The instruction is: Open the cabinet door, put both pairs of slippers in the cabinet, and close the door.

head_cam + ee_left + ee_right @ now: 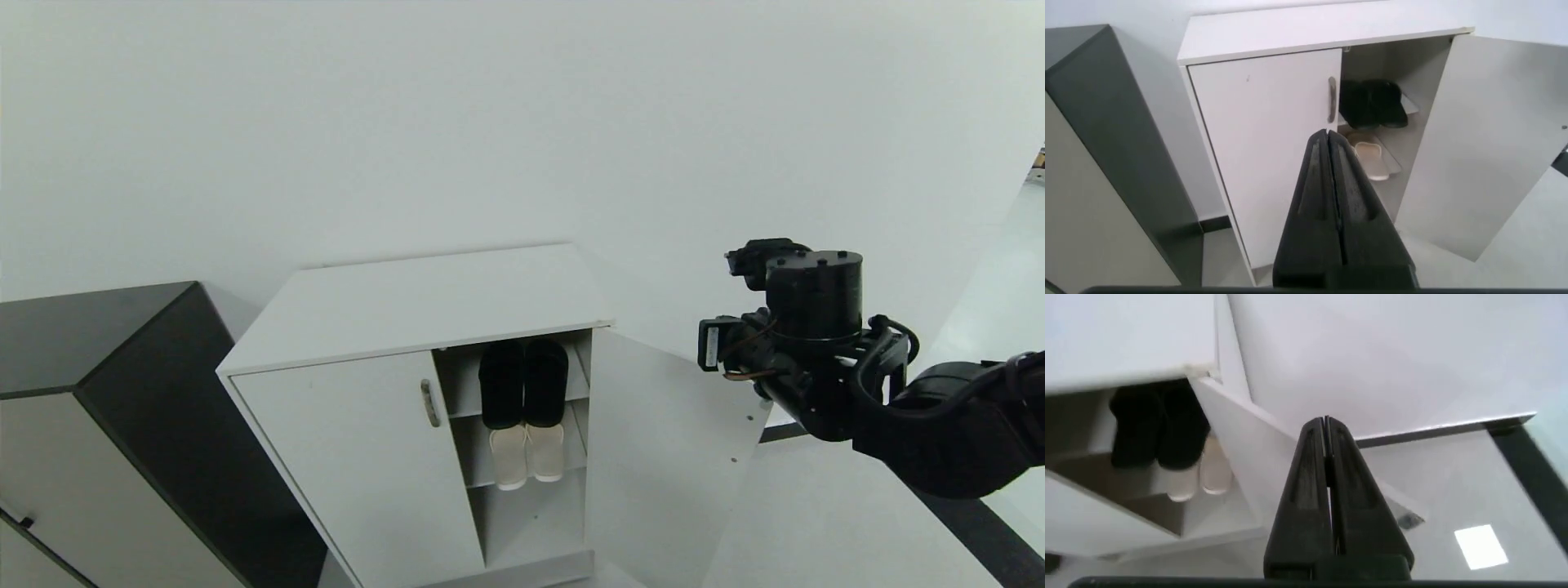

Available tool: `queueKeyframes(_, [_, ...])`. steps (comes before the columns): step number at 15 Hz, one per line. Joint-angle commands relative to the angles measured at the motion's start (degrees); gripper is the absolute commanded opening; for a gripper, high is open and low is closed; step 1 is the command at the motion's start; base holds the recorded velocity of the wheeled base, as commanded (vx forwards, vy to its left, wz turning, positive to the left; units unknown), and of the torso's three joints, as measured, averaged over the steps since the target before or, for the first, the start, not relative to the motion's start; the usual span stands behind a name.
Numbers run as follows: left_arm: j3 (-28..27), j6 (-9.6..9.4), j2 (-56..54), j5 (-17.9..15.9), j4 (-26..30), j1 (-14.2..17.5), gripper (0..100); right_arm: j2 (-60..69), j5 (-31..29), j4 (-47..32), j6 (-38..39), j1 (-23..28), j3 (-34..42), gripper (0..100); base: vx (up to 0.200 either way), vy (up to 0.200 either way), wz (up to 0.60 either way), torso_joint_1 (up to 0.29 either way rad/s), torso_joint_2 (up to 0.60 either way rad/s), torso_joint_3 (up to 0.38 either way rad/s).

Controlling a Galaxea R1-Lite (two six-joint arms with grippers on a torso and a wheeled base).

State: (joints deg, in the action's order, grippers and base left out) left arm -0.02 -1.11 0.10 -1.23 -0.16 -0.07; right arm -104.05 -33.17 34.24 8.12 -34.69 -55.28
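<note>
The white cabinet [408, 302] has its left door [359, 465] closed and its right door [661, 441] swung wide open. Black slippers [522, 382] lie on the top shelf, with cream slippers [526, 453] on the shelf below. My right arm [816, 351] hangs to the right of the open door, level with its upper edge. In the right wrist view the right gripper [1327, 425] is shut on nothing, above the door panel [1266, 449]. The left gripper [1328, 135] is shut and empty, out in front of the closed door's handle [1332, 99].
A dark grey cabinet [106, 359] stands close on the left of the white one. A plain white wall runs behind both. A dark stripe [980, 523] crosses the pale floor to the right, under my right arm.
</note>
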Motion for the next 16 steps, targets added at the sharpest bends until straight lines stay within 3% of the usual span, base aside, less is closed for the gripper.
queueKeyframes(1, [0.02,-0.03,-0.01,0.0,-0.02,-0.01,0,-1.07,0.12,-4.54,3.31,2.17,-5.54,0,-0.2,0.0,0.0,0.012,0.01,0.002])
queueKeyframes(4, [-0.06,-0.03,-0.01,0.0,-0.02,-0.01,0,-2.3,2.06,-13.33,7.7,4.72,-12.22,0,-0.133,0.0,0.0,0.005,0.0,0.0])
queueKeyframes(6, [-0.06,-0.03,-0.01,0.0,-0.02,-0.01,0,-5.73,2.23,-13.5,8.23,7.45,-15.03,0,0.0,0.0,0.0,0.0,0.0,0.0])
queueKeyframes(9, [-0.06,-0.03,-0.01,0.0,-0.02,-0.01,0,-10.47,7.51,-12.8,8.4,11.58,-18.81,0,0.0,0.0,0.0,0.0,0.0,0.0])
queueKeyframes(16, [-0.06,-0.03,-0.01,0.0,-0.02,-0.01,0,-19.88,7.51,-12.8,8.4,13.78,-25.14,0,0.0,0.0,0.0,0.0,0.0,0.0])
